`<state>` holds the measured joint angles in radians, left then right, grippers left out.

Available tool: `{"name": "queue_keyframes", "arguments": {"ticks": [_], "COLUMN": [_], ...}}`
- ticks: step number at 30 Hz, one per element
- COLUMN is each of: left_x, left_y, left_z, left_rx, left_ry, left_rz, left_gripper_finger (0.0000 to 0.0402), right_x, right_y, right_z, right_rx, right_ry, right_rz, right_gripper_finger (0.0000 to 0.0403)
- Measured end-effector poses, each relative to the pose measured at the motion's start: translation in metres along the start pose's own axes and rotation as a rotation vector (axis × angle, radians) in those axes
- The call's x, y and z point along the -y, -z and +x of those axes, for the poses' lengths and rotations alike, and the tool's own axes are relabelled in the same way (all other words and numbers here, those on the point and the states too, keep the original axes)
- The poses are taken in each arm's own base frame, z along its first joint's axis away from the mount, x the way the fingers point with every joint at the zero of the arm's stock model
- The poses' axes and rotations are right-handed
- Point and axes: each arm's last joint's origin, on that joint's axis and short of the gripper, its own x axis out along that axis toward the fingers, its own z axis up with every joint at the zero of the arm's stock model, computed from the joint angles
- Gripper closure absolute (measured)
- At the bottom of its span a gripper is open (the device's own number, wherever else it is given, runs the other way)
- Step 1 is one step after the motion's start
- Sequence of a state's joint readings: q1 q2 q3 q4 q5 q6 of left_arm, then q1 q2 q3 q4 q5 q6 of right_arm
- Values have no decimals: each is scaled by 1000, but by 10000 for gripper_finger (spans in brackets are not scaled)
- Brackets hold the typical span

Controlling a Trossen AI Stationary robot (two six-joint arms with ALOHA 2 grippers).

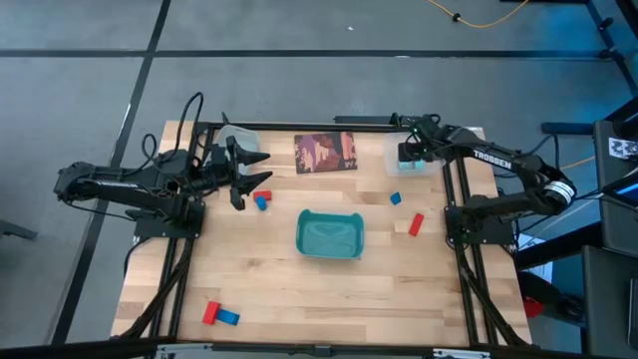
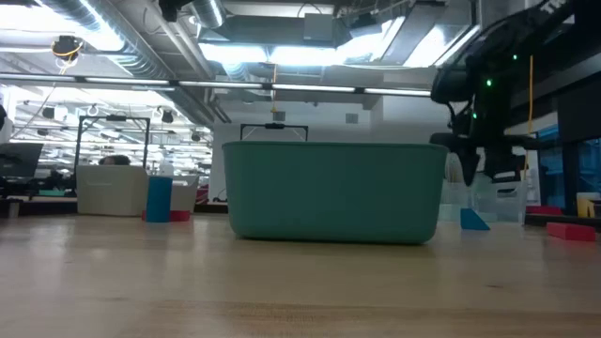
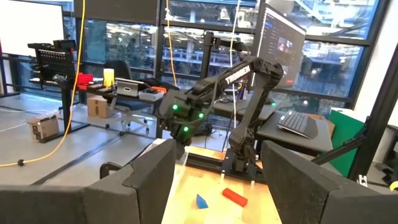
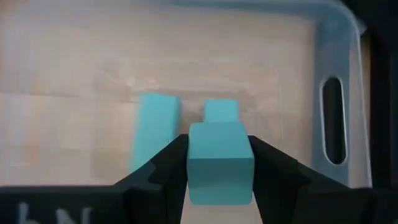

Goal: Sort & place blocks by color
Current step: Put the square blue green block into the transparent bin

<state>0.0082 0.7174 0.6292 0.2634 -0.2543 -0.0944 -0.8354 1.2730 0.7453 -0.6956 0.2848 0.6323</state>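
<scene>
My right claw (image 4: 219, 163) grips a cyan block (image 4: 220, 163) above the clear bin (image 1: 407, 156) at two o'clock; releasing off-center could bounce it off the cyan blocks already inside.

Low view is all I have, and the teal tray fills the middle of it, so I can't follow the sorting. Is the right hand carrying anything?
Observer: Yes. In the right wrist view the right hand is shut on a light cyan block.
Operator: Where is it hovering?
Observer: Over a clear bin at the table's back right; two more cyan blocks already lie inside it.
Operator: And the left hand?
Observer: The left hand is open and empty, above the back left of the table, near a red and blue pair of blocks.
</scene>
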Motion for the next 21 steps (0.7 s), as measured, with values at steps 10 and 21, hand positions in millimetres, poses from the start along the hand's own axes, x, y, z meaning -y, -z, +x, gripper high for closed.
{"name": "queue_keyframes", "arguments": {"ticks": [10,21], "left_x": [-1,0], "left_y": [0,-2], "left_z": [0,0], "left_rx": [3,21], "left_ry": [-22,-20], "left_rz": [-1,-12], "left_gripper_finger": [172,173], "right_x": [-3,-11], "right_y": [9,4], "right_z": [32,40], "right_rx": [-36,-39], "right_ry": [-2,-105], "right_rz": [20,33], "right_gripper_finger": [256,256]}}
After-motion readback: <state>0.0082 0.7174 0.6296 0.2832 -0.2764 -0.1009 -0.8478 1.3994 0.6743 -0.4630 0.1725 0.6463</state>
